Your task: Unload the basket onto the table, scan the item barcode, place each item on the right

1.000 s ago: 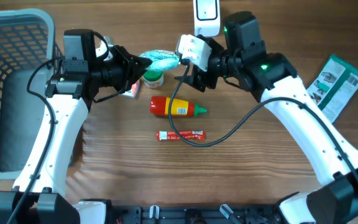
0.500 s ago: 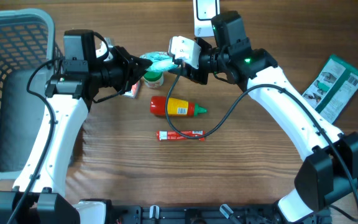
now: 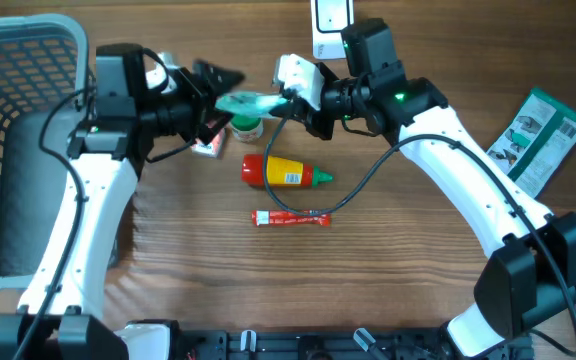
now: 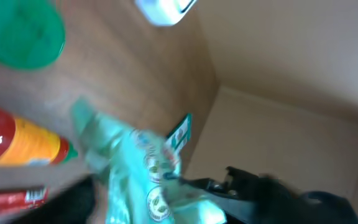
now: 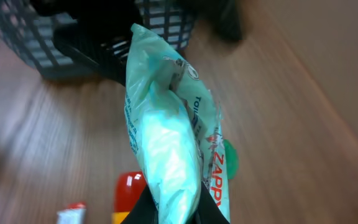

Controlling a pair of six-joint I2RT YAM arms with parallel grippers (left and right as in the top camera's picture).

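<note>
Over the wooden table (image 3: 388, 280), the right gripper (image 3: 286, 100) is clamped on the green packet (image 3: 250, 102), holding it near the white scanner (image 3: 328, 20), likely to show its barcode. The left gripper (image 3: 220, 100) is spread apart.

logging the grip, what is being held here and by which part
The right hand holds the green packet, pinched at its end nearest that arm. The left hand is open and grips nothing.

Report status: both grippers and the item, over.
Left gripper open, astride the end of the pale green plastic pouch. Right gripper shut on pouch, held aloft. Green-lidded jar sits just below it.
</note>
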